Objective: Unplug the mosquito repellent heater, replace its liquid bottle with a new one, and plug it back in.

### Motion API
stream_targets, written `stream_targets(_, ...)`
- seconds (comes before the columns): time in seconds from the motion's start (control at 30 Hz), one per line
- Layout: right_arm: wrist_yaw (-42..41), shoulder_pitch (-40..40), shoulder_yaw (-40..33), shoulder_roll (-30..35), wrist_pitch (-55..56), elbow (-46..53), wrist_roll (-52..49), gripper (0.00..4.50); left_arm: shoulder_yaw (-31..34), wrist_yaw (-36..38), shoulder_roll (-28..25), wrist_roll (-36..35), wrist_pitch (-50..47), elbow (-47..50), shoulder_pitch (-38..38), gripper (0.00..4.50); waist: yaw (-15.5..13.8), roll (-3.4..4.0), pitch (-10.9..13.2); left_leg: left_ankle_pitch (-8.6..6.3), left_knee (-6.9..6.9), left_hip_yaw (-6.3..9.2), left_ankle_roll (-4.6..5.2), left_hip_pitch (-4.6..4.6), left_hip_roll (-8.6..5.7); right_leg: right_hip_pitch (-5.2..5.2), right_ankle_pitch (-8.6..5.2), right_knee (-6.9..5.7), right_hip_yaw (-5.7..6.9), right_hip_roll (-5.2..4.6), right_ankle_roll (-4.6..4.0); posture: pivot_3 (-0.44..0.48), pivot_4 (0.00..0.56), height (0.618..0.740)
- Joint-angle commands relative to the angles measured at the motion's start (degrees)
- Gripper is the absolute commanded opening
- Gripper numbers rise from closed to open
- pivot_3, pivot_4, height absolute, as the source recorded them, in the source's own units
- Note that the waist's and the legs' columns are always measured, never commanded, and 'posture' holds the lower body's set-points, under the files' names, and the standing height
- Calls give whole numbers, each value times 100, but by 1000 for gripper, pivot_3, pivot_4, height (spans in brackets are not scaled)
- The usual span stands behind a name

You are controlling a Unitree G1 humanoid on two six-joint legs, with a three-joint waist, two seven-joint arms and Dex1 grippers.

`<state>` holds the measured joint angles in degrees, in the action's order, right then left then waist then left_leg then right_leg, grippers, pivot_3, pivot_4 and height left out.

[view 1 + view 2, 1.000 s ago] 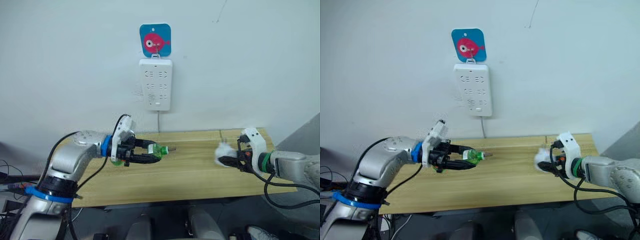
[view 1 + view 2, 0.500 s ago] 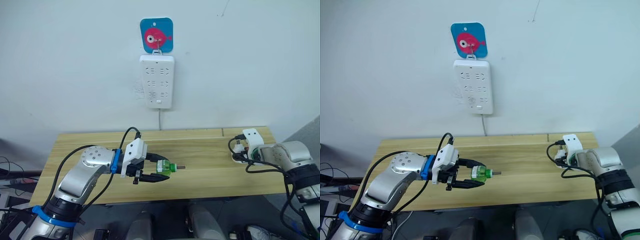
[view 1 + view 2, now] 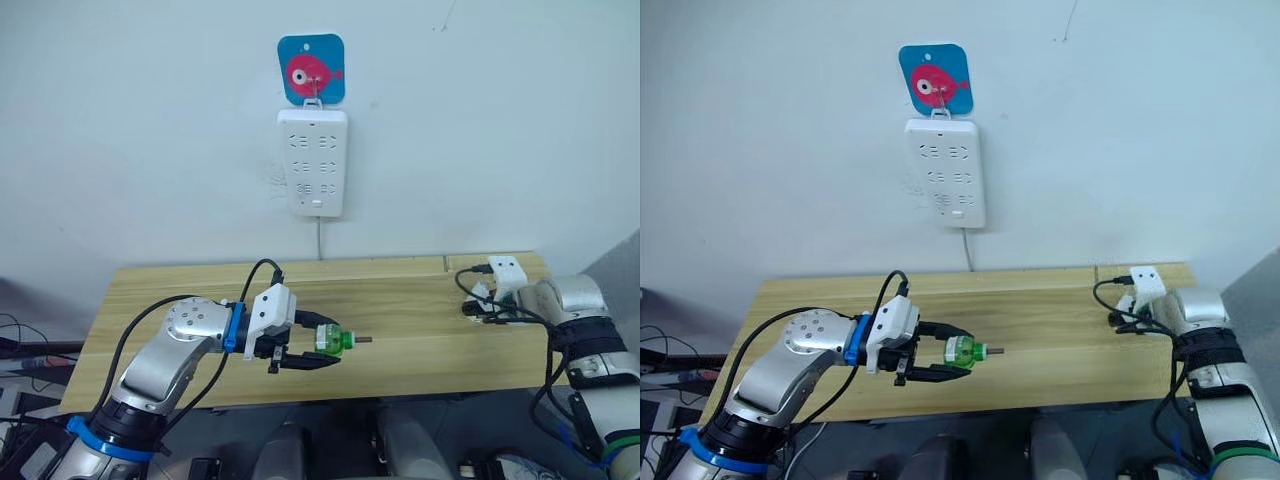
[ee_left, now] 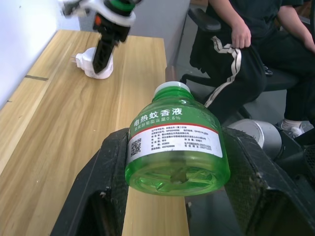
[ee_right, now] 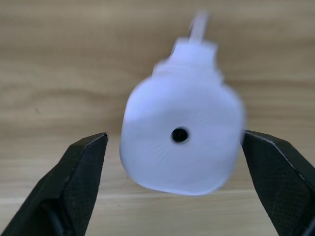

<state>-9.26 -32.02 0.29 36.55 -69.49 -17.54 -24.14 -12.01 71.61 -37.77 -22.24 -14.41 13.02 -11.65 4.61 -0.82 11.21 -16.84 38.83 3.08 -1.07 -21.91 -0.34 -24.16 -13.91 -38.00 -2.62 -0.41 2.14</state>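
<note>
My left hand (image 3: pixel 940 357) clamps the green bottle (image 4: pixel 176 142) sideways, neck pointing at the heater (image 5: pixel 182 141) — which rests on the tabletop (image 3: pixel 400 310) between my right hand's (image 5: pixel 179 182) spread fingers, ungripped, ready for refitting.

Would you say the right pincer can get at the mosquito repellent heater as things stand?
Probably yes. The right pincer is open just above the mosquito repellent heater, a finger on each side, and nothing else lies between them on the table.
</note>
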Motion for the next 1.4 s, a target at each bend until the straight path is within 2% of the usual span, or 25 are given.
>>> stream_targets(0.03,41,561,-897,174,-785,1931,-261,4500,146,-121,119,-2,243,-93,-5,2275,-7,2,-1,0,-2,3,0,-1,0,-1,0,0,1,0,0,-106,182,733)
stream_targets(0.1,-27,948,-1476,164,-1252,3193,-504,4500,247,-315,277,-49,294,-177,-23,2275,-18,4,-2,0,-3,18,0,-6,0,0,0,0,2,-2,1,-113,180,733)
stream_targets(0.2,-421,1198,-2424,-257,-1719,4824,-1270,4500,445,-710,634,-200,277,-190,-60,2275,-7,4,-2,0,-3,16,0,-6,0,0,-1,0,5,-3,2,-137,174,733)
stream_targets(0.33,-786,1569,-3074,-1057,-2008,6098,-2070,4500,623,-1280,1176,-204,391,-205,-157,2275,24,-9,-14,0,1,9,-1,5,5,8,-8,1,7,2,16,-173,168,733)
stream_targets(0.43,-757,1914,-3159,-1775,-1887,6688,-2399,4500,690,-1717,1543,-252,273,-161,-229,2275,39,-1,-19,0,3,6,-1,5,7,7,-7,-2,3,9,15,-195,159,733)
stream_targets(0.5,-607,2143,-2869,-2293,-1112,7116,-2367,4500,644,-1842,1709,-223,330,-126,-257,2275,56,0,-20,1,5,-2,-1,6,4,6,-7,-2,-3,8,15,-205,155,733)
stream_targets(0.6,-339,2165,-2792,-3213,-1061,7034,-3120,4500,576,-2062,1949,-134,456,-153,-365,2275,131,0,-24,1,6,-9,-2,7,4,6,-5,-2,-8,7,21,-220,148,733)
stream_targets(0.7,349,2030,-2831,-3974,-938,6619,-3985,4500,457,-2116,2101,-49,582,-175,-469,2275,211,-3,-36,1,9,-7,-3,8,5,7,5,-6,-8,7,9,-224,142,733)
stream_targets(0.9,1334,1933,-2425,-4034,-407,6085,-4823,4500,352,-2227,2263,58,736,-258,-609,2275,304,-1,-47,2,10,-8,-3,4,-3,6,5,-3,-10,3,9,-209,133,733)
stream_targets(1.07,1942,1840,-1965,-3801,226,5714,-5603,4500,231,-2204,2291,125,869,-181,-579,2275,382,-1,-52,2,8,-4,-3,4,-1,5,5,-8,-8,6,9,-195,129,733)
stream_targets(1.2,2215,1833,-1581,-3469,669,5532,-6066,3587,185,-2277,2315,171,944,-137,-552,2275,385,-2,-55,2,8,-5,-3,6,0,5,5,-9,-10,9,10,-189,129,733)
stream_targets(1.4,2418,1892,-1038,-3002,1220,5461,-6488,1302,103,-2261,2304,175,996,-33,-488,2275,380,-2,-56,2,9,-8,-3,4,-1,5,5,-7,-13,9,10,-185,129,733)
